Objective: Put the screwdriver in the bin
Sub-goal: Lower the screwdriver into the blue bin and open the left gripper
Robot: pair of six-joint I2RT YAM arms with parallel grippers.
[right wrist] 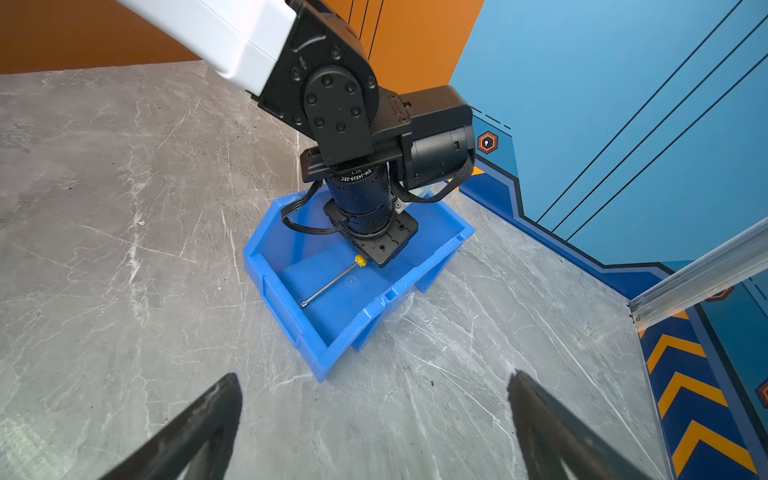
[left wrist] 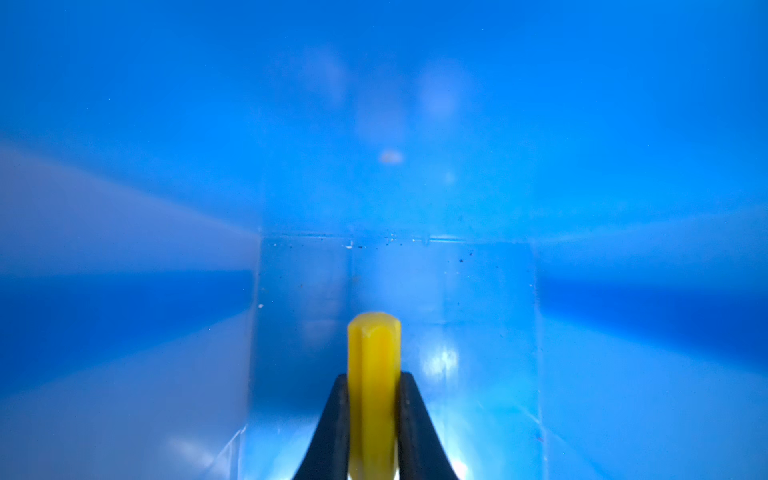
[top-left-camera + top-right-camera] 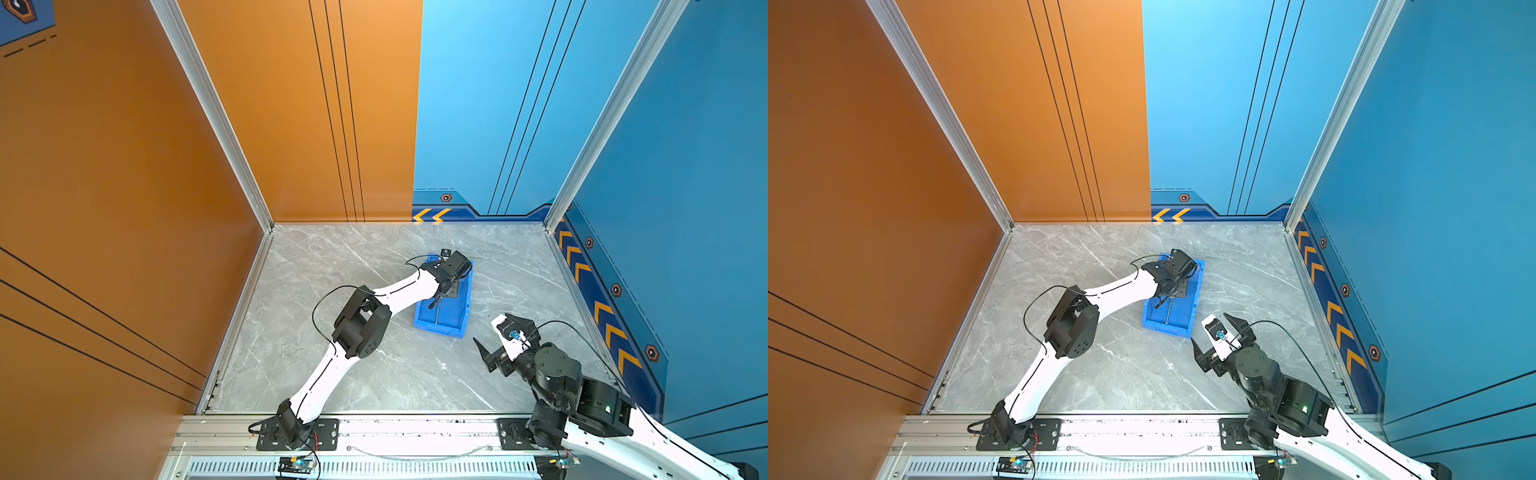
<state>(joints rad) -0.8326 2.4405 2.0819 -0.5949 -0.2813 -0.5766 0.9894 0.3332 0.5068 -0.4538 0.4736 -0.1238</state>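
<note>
The blue bin (image 3: 437, 331) (image 3: 1177, 325) stands mid-table in both top views. My left gripper (image 2: 374, 384) reaches down inside it, shut on the yellow handle of the screwdriver (image 2: 374, 353). In the right wrist view the screwdriver's thin silver shaft (image 1: 328, 284) runs low along the bin's floor (image 1: 299, 266) toward the lower lipped end, with only a bit of handle showing below the left wrist. The shaft (image 3: 437, 314) also shows in a top view. My right gripper (image 1: 374, 380) (image 3: 491, 329) hovers open over bare table to the right of the bin, with nothing between its fingers.
The grey marble table (image 3: 374, 374) is closed in by an orange wall (image 3: 124, 208) on the left and a half orange, half blue wall (image 3: 685, 208) at the back and a blue wall on the right. An aluminium rail (image 3: 415, 428) with both arm bases runs along the front edge.
</note>
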